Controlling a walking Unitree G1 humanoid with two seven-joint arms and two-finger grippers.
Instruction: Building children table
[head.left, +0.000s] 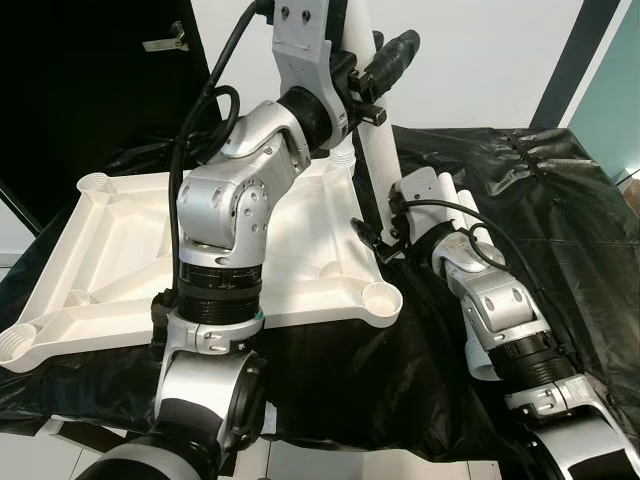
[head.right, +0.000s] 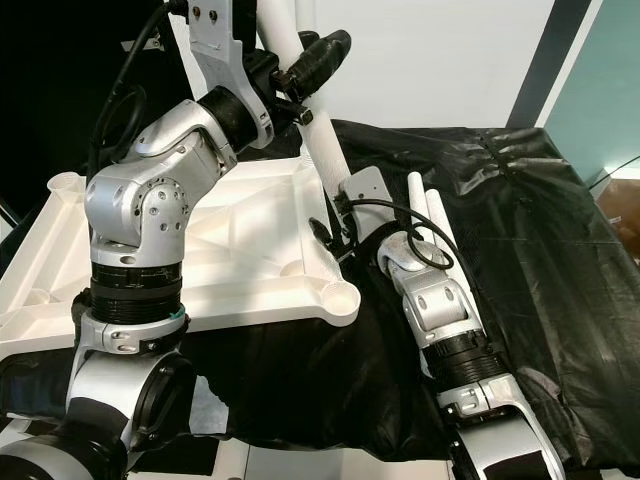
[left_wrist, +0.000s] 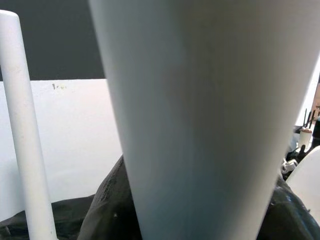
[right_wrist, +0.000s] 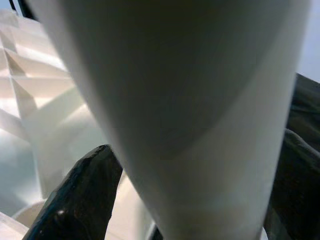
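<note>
A white children's table top (head.left: 120, 230) lies upside down on a black cloth, with round leg sockets at its corners (head.left: 383, 297). A white table leg (head.left: 375, 150) stands nearly upright by the top's far right corner. My left gripper (head.left: 378, 85), raised high, is shut on the leg's upper part, and the leg (left_wrist: 200, 125) looms close in the left wrist view. My right gripper (head.left: 388, 222) holds the same leg lower down. One of its black fingers (right_wrist: 75, 195) presses against the leg (right_wrist: 190, 110). The leg's foot is at my right gripper's fingers.
Two spare white legs (head.left: 460, 205) lie on the black cloth (head.left: 540, 220) beside my right forearm. A dark door (head.left: 80, 80) stands at the far left, a white wall behind. The cloth's front edge hangs over the near side.
</note>
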